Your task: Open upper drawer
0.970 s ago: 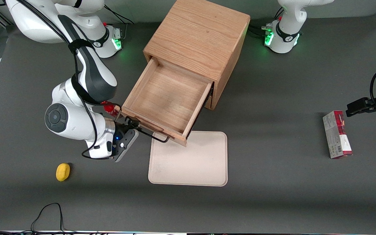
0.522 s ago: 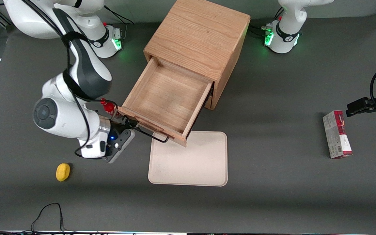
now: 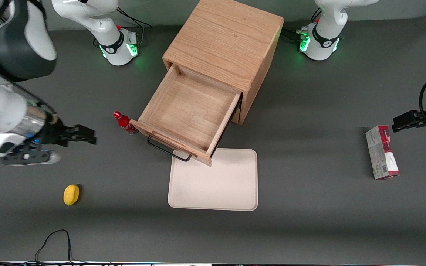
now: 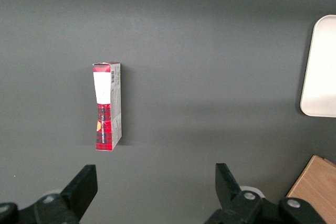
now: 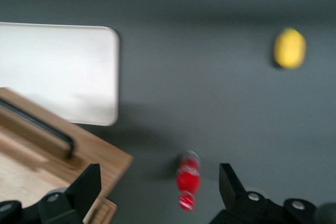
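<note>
My gripper (image 3: 87, 135) hangs above the bare grey table (image 3: 309, 229) toward the working arm's end, well apart from the cabinet; its fingers (image 5: 84, 184) stand wide apart with nothing between them. Nearest the front camera lies a small yellow lemon-like thing (image 3: 71, 194), alone on the table; a little farther from the camera is the pale tray (image 3: 220, 184), flat on the table; one corner of the tray sits under the front corner of the upper drawer (image 3: 189, 111). That drawer is pulled well out of the wooden cabinet (image 3: 224, 44), its light oak inside bare; its thin black wire handle (image 3: 168, 149) sticks out free from its front. A small red bottle (image 3: 124, 122) stands upright just beside the drawer's front corner, between the drawer and my gripper, near the wood though I cannot tell whether it touches. A red and white carton (image 3: 382, 152) lies flat toward the parked arm's end.
</note>
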Controlling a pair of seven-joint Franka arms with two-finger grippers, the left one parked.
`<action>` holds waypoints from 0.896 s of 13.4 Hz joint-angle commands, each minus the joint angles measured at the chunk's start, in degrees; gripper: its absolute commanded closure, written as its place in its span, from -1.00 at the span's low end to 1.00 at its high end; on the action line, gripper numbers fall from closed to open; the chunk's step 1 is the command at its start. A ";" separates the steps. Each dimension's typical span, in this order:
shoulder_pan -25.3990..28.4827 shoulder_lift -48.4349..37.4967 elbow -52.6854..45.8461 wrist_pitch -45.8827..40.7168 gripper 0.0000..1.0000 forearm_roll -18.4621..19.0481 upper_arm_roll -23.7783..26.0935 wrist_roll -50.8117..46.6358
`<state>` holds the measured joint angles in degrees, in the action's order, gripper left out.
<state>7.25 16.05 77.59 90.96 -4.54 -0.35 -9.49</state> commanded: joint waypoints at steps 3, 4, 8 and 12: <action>0.83 -21.87 24.80 7.42 -1.00 4.09 -2.99 -3.42; 0.66 -26.89 31.42 11.74 -1.00 4.02 -3.25 -3.69; 0.22 -28.44 31.31 4.33 -1.00 3.93 -3.78 -5.71; -0.22 -27.65 30.25 2.91 -1.00 4.80 -3.78 -5.45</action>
<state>6.86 -12.26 108.50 94.50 -1.45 -4.11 -13.50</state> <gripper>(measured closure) 0.000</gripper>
